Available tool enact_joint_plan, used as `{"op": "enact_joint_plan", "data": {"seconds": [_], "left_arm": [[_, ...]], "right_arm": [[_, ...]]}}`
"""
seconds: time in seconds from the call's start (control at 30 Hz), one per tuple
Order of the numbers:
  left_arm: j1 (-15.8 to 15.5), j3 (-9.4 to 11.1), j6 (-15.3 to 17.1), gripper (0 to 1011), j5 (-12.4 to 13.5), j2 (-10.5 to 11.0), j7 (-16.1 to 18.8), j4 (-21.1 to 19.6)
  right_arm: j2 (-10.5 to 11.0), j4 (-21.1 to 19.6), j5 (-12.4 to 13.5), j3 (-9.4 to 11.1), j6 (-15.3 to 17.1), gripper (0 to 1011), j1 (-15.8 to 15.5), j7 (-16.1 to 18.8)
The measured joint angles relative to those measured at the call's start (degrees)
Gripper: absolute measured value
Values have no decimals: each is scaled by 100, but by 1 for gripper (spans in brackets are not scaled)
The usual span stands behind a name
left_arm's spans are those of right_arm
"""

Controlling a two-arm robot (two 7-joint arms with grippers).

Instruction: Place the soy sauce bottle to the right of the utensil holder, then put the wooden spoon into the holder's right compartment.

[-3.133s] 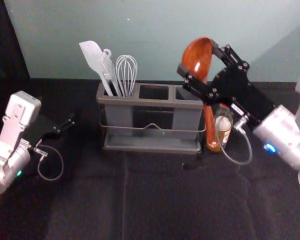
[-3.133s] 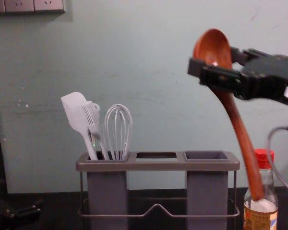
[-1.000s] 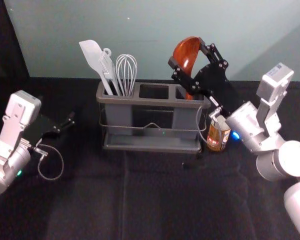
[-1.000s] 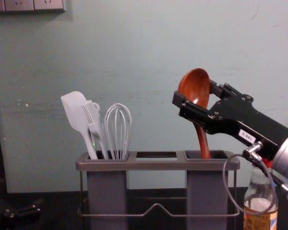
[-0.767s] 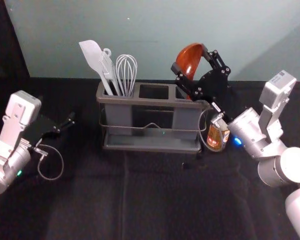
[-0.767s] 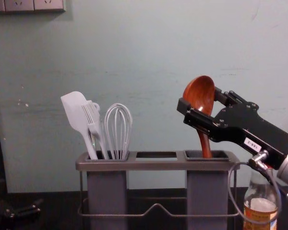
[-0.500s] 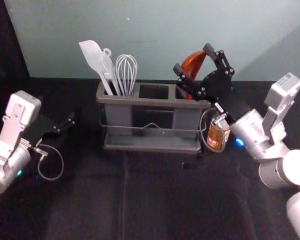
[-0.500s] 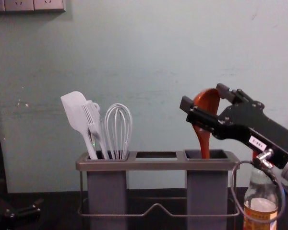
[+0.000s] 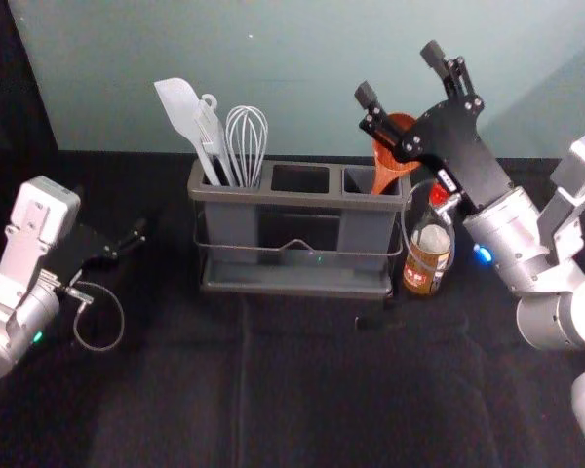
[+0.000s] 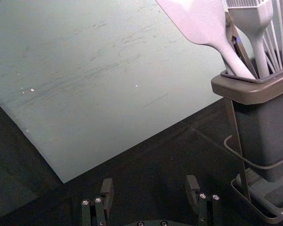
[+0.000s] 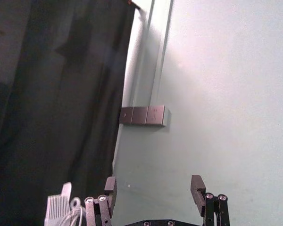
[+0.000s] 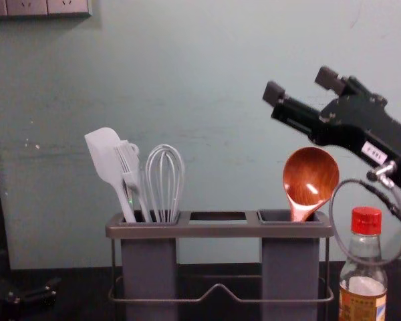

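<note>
You had the wooden spoon (image 12: 311, 175) bowl-up in the right compartment (image 12: 289, 274), probably so its handle fit, soy sauce bottle (image 12: 364, 291) right of the holder (image 12: 217, 231), right gripper (image 12: 301, 85) above, jaws spread to clear it, left gripper (image 10: 150, 187) off left, jaws apart

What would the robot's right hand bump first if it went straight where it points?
Probably the wall: the right hand points at it, with nothing seen between. How far is unclear.

right hand (image 9: 399, 74): raised, head view's upper right, spread wide | left hand (image 9: 138, 237): parked, left side, spread
</note>
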Motion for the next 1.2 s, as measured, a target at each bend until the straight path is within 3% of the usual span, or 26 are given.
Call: {"op": "enact_joint_plan", "data": {"seconds": [0.37,0.7,1.0,1.07,1.1,1.13,1.2], "left_arm": [[0,0,0,1005,0,0,0,0],[0,0,0,1005,0,0,0,0],[0,0,0,1005,0,0,0,0],[0,0,0,1005,0,0,0,0],[0,0,0,1005,0,0,0,0],[0,0,0,1005,0,0,0,0],[0,0,0,1005,0,0,0,0]], "right_arm": [[144,-799,-70,114,257,1002,-351,-201],[416,-1532,-20,346,425,1002,-852,-297],[519,-1489,6,938,275,1002,-1059,-551],[511,-1448,-105,1051,313,1002,-1065,-675],[485,-1370,-287,1198,403,1002,-1066,-872],[485,-1370,-287,1198,403,1000,-1066,-872],[459,-1255,-528,1324,546,1002,-1054,-1086]]}}
